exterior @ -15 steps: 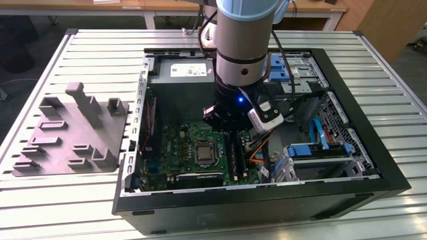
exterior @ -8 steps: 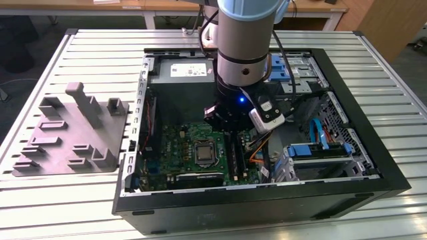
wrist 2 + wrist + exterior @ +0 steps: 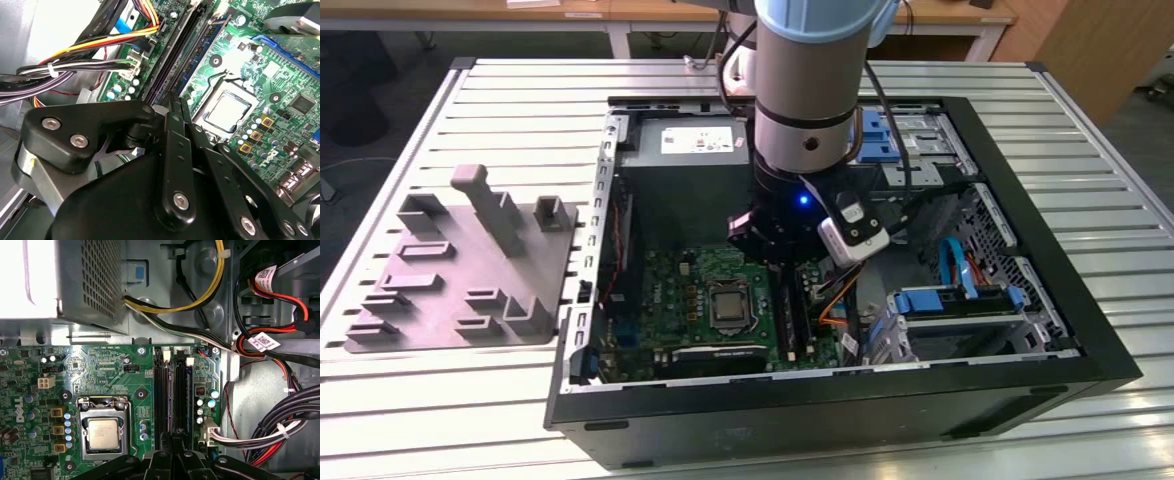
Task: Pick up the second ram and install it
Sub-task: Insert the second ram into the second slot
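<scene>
Your gripper (image 3: 175, 435) is down inside the open computer case (image 3: 1067, 350), over the green board (image 3: 110, 375). Its fingers (image 3: 172, 112) are pinched close on the second memory stick (image 3: 174, 400), which stands on edge among the black slots (image 3: 161, 400), beside the processor socket (image 3: 102, 432). The grey block (image 3: 454, 290) lies on the table outside the case.
</scene>
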Robot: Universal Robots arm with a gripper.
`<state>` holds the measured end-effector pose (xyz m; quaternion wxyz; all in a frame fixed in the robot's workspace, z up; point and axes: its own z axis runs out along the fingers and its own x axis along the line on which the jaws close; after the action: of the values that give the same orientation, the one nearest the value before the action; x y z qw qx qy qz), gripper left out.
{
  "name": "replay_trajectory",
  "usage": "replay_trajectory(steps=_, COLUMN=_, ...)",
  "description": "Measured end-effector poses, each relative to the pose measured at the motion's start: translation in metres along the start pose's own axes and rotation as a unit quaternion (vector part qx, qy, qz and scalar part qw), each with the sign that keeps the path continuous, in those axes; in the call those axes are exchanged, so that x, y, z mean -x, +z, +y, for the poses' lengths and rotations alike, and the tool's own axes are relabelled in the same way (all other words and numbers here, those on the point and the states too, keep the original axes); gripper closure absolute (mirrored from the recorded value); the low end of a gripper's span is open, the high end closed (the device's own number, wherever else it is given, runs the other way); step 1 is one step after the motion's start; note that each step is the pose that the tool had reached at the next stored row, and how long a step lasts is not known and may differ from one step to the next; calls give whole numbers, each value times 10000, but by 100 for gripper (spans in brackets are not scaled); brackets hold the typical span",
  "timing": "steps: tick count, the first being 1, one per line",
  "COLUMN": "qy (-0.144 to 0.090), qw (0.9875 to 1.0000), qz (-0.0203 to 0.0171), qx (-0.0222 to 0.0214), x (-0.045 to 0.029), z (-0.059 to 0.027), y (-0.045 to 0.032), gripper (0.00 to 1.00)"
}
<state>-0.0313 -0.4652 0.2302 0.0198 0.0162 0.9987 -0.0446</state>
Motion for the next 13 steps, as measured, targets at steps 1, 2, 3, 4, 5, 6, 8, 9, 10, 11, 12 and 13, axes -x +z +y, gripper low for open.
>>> replay_trajectory(steps=1, qy=0, qw=10000, qz=0, qx=0, x=0, z=0, y=1, gripper=89)
replay_trajectory(steps=2, qy=0, qw=10000, qz=0, qx=0, x=0, z=0, y=1, gripper=89)
replay_trajectory(steps=3, qy=0, qw=10000, qz=0, qx=1, x=0, z=1, y=4, gripper=89)
replay_trajectory(steps=4, qy=0, qw=10000, qz=-1, qx=3, x=0, z=2, y=9, gripper=89)
replay_trajectory(steps=5, qy=0, qw=10000, qz=-1, qx=1, x=0, z=2, y=9, gripper=89)
replay_trajectory(steps=6, qy=0, qw=10000, qz=0, qx=1, x=0, z=2, y=9, gripper=89)
replay_trajectory(steps=8, qy=0, qw=10000, qz=0, qx=0, x=0, z=2, y=9, gripper=89)
replay_trajectory(steps=9, qy=0, qw=10000, qz=0, qx=0, x=0, z=2, y=10, gripper=89)
replay_trajectory(steps=10, qy=1, qw=10000, qz=-1, qx=2, x=-1, z=9, y=13, gripper=89)
replay_trajectory(steps=11, qy=0, qw=10000, qz=-1, qx=0, x=-1, z=13, y=16, gripper=89)
replay_trajectory(steps=12, qy=0, qw=10000, qz=-1, qx=-4, x=-1, z=15, y=19, gripper=89)
replay_trajectory(steps=13, qy=-1, qw=10000, qz=-1, qx=-9, x=-1, z=16, y=22, gripper=89)
